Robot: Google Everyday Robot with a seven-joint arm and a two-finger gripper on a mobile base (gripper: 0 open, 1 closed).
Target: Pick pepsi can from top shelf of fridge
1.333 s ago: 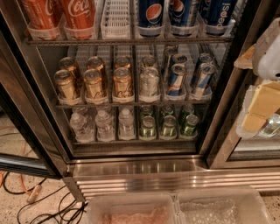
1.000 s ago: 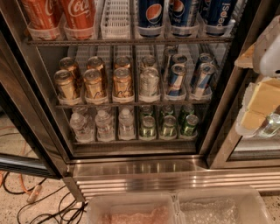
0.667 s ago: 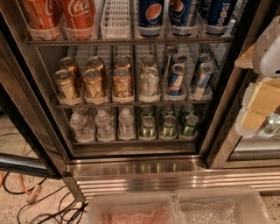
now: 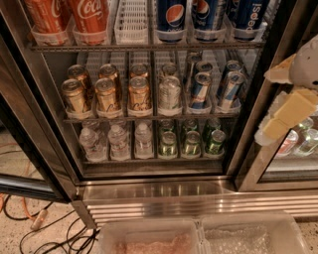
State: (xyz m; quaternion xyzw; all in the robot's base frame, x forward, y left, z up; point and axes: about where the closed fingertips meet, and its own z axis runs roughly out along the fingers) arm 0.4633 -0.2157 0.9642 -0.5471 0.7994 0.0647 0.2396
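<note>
Three dark blue pepsi cans stand at the right of the top shelf (image 4: 149, 47), cut off by the upper edge: one (image 4: 171, 17) next to a white lane tray, a second (image 4: 206, 15) and a third (image 4: 248, 15) to its right. The fridge (image 4: 159, 191) stands open in front of me, with its steel frame and ribbed base below. My gripper (image 4: 280, 101), cream and pale yellow, hangs at the right edge in front of the fridge's right post. It is below and to the right of the pepsi cans and touches none of them.
Red Coca-Cola cans (image 4: 92, 17) fill the top shelf's left, beside an empty white lane tray (image 4: 131, 20). Gold cans (image 4: 107, 94) and slim blue-and-silver cans (image 4: 198, 89) line the middle rack, with water bottles (image 4: 117, 141) and green cans (image 4: 191, 141) below. Cables (image 4: 30, 223) lie on the floor at left. Clear plastic bins (image 4: 198, 238) sit at the bottom.
</note>
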